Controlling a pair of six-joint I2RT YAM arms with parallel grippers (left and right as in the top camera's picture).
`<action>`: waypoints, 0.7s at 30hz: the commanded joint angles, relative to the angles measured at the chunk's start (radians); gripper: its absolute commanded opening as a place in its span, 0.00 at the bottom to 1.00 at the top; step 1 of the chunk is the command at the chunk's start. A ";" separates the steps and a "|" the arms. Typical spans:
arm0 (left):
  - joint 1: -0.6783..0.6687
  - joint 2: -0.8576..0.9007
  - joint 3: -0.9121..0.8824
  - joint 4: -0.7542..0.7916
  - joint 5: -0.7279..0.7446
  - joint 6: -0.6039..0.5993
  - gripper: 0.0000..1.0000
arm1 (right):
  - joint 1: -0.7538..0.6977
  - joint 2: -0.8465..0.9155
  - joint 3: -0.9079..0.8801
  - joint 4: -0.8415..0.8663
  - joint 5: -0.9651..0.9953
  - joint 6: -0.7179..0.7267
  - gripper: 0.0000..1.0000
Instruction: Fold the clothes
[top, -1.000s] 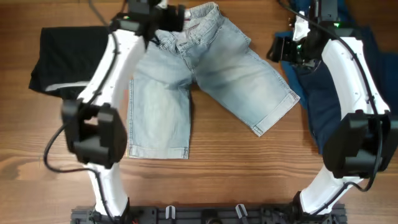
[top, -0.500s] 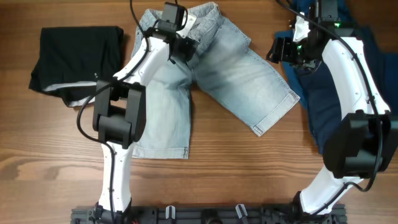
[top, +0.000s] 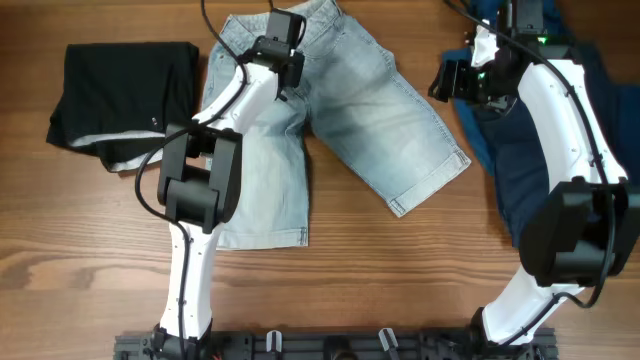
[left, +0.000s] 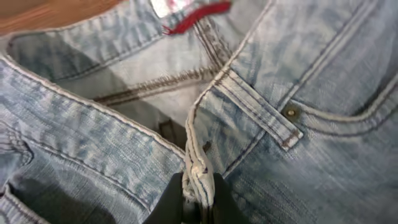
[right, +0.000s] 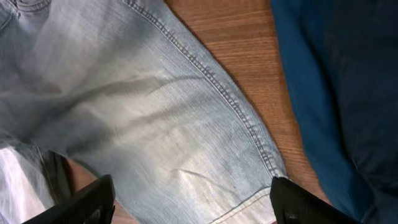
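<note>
One fold of shorts waistband (left: 198, 163), pinched in left end effector (left: 198, 202)

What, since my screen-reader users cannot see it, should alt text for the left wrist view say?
The left gripper is shut on a pinched seam of the pale-blue denim shorts near the waistband. A rivet sits at a pocket corner to the right, a red label at the top.

Both arms are glossy white tubes with chunky black joint housings (top: 192, 192). Thin black cables (top: 143, 185) trail off the left arm (top: 225, 100). The right arm (top: 562, 92) carries a small green light (top: 479, 62), and the right gripper (right: 189, 202) has matte black fingers (right: 90, 200).
</note>
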 joint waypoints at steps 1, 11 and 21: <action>0.010 -0.060 0.056 0.035 -0.045 -0.074 0.10 | 0.001 -0.013 0.016 0.008 -0.009 -0.021 0.81; 0.022 -0.077 0.056 0.245 -0.074 -0.146 0.04 | 0.001 -0.013 0.011 0.005 -0.009 -0.021 0.81; 0.074 -0.217 0.058 0.071 -0.120 -0.193 1.00 | 0.001 -0.013 0.011 -0.008 -0.010 -0.021 0.81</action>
